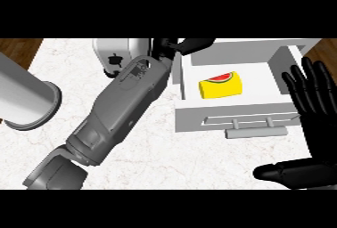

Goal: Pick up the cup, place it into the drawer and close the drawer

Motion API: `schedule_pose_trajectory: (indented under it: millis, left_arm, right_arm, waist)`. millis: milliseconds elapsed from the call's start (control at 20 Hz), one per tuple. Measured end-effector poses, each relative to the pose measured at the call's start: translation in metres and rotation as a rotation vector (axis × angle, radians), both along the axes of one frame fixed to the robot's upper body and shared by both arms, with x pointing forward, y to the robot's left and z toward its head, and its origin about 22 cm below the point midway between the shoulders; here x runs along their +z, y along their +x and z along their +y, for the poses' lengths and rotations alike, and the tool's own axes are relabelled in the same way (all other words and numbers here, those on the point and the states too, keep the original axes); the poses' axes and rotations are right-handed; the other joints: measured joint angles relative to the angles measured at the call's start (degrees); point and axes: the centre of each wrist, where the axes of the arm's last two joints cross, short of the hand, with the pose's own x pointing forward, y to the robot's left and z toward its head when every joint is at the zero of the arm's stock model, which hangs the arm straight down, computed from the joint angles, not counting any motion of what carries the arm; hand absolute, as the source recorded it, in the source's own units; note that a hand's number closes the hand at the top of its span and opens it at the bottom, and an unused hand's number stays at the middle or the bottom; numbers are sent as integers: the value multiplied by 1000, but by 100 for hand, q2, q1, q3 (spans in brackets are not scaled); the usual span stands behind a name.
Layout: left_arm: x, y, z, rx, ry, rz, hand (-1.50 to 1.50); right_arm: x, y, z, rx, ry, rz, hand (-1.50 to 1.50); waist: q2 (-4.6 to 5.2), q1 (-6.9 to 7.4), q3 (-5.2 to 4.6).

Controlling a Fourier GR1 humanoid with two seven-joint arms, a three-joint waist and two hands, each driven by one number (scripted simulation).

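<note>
The yellow cup, with a red and green watermelon print, lies inside the open white drawer near its left wall. My left forearm reaches diagonally up across the counter. My left hand is at the drawer's back left corner, above and left of the cup; its fingers are stretched out and hold nothing. At the right edge my right hand is open with fingers up, just right of the drawer's front, resting there. The drawer's grey handle points toward me.
A large grey cylinder stands at the left edge of the white marble counter. Behind my left wrist is a white and grey appliance with a black knob. Wooden floor shows at the top corners.
</note>
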Motion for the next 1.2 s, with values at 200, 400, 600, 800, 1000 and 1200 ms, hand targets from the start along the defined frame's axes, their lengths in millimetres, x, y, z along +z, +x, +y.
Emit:
schedule_pose_trajectory:
  millis: [200,400,600,800,1000,1200]
  left_arm:
    - [-3,0,-7,13,53,0,150]
    - [-12,-1,-9,15,100,4,150]
    - [-15,-1,-11,34,176,8,-150]
    - [-16,-3,-16,47,231,14,-150]
    - [-19,-3,-15,49,214,15,-150]
    - [-16,-6,-19,16,142,2,-150]
  right_arm:
    - [3,1,-2,21,0,-4,-150]
    - [1,8,0,35,1,-11,-150]
    - [5,6,1,48,5,-12,-150]
    - [4,5,2,60,6,-13,-150]
    - [7,7,0,74,20,-26,-150]
    - [8,4,4,90,47,-28,-150]
  waist:
    - [19,-110,3]
    - [44,-182,5]
    - [56,-259,5]
    - [64,-310,8]
    - [84,-340,7]
    - [69,-308,3]
